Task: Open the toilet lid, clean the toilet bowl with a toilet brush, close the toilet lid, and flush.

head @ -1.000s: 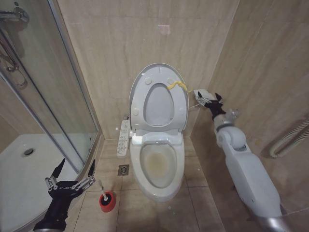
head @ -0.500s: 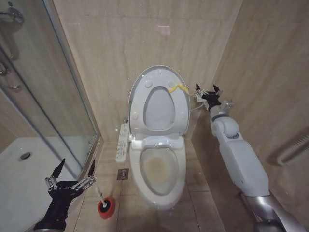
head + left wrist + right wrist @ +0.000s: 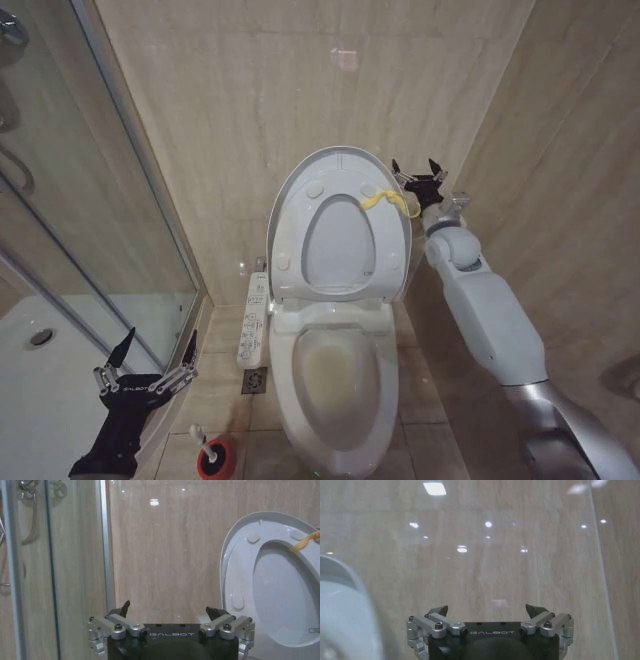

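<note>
The toilet lid [image 3: 305,195] stands raised against the back wall with the ring seat up against it; a yellow strap [image 3: 378,200] hangs at its upper right rim. Below it lies the open toilet bowl [image 3: 335,385], yellowish-brown inside. The toilet brush [image 3: 200,440] stands in a red holder cup [image 3: 213,462] on the floor, left of the bowl. My right gripper [image 3: 417,170] is open, just right of the lid's top edge beside the strap, empty. My left gripper [image 3: 150,355] hangs open and empty at the lower left, above and left of the brush. The lid's rim [image 3: 235,547] also appears in the left wrist view.
A glass shower screen [image 3: 90,200] with a white tray [image 3: 40,390] fills the left. A white control panel [image 3: 254,325] sits beside the bowl, a floor drain [image 3: 253,380] below it. Tiled walls close in behind and to the right.
The head camera has moved closer and tilted, shifting the whole scene. My right gripper has moved left, from well right of the lid to right at its upper rim. The left gripper has held still.
</note>
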Robot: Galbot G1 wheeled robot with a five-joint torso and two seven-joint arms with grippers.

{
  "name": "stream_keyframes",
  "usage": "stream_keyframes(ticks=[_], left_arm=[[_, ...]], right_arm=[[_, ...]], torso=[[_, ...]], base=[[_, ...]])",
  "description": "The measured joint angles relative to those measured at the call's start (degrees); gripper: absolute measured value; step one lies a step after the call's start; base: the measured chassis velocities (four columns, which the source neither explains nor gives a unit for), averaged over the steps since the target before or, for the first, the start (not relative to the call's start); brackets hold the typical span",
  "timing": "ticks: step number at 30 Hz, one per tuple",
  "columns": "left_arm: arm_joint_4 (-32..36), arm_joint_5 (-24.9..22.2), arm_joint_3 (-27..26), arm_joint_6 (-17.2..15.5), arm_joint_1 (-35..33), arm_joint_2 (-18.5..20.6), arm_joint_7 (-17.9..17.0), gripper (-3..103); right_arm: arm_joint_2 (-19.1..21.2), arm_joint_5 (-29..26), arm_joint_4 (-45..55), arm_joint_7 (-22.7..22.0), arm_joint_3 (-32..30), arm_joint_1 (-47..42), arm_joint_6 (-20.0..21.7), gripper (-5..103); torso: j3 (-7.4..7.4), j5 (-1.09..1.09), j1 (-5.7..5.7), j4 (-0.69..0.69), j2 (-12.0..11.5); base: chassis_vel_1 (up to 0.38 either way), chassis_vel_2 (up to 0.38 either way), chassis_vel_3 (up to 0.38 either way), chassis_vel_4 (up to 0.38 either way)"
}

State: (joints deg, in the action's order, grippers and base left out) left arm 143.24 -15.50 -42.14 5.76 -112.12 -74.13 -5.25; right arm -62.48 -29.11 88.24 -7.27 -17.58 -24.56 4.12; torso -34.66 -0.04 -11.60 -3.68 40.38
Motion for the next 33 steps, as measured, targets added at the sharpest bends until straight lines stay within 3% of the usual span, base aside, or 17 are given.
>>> stream_keyframes(ticks=[7,17,24,27,28,33], left_arm=[[0.00,0.00,0.00,0.00,0.00,0.00,0.00,100],[0.00,0.00,0.00,0.00,0.00,0.00,0.00,100],[0.00,0.00,0.00,0.00,0.00,0.00,0.00,100],[0.00,0.00,0.01,0.00,0.00,0.02,0.02,100],[0.00,0.00,0.01,0.00,-0.01,0.00,0.00,100],[0.00,0.00,0.01,0.00,0.00,0.00,0.00,100]], right_arm=[[6.06,-1.64,7.35,3.61,-1.58,-6.94,1.18,100],[9.77,-3.91,16.15,4.93,-5.11,-16.41,1.44,100],[12.44,-5.75,26.62,5.60,-12.10,-31.55,2.44,100],[12.55,-5.72,28.99,5.74,-13.76,-35.50,2.80,100],[12.35,-5.76,30.55,5.80,-14.65,-37.69,3.02,100],[9.13,-5.14,35.59,2.74,-17.22,-45.04,4.87,100]], torso=[[-0.01,0.06,0.01,-0.04,0.00],[0.00,0.02,-0.01,-0.05,0.01],[-0.02,0.03,-0.01,-0.03,0.00],[-0.03,0.04,-0.02,0.01,-0.01],[-0.05,0.07,-0.03,0.16,-0.03],[-0.04,0.03,-0.04,0.07,-0.03]], base=[[0.031,-0.028,-0.041,0.020],[0.000,0.000,0.000,0.000],[0.000,0.000,0.000,0.000],[0.000,0.000,0.000,0.000],[0.000,0.000,0.000,0.000],[0.000,0.022,0.012,0.006]])
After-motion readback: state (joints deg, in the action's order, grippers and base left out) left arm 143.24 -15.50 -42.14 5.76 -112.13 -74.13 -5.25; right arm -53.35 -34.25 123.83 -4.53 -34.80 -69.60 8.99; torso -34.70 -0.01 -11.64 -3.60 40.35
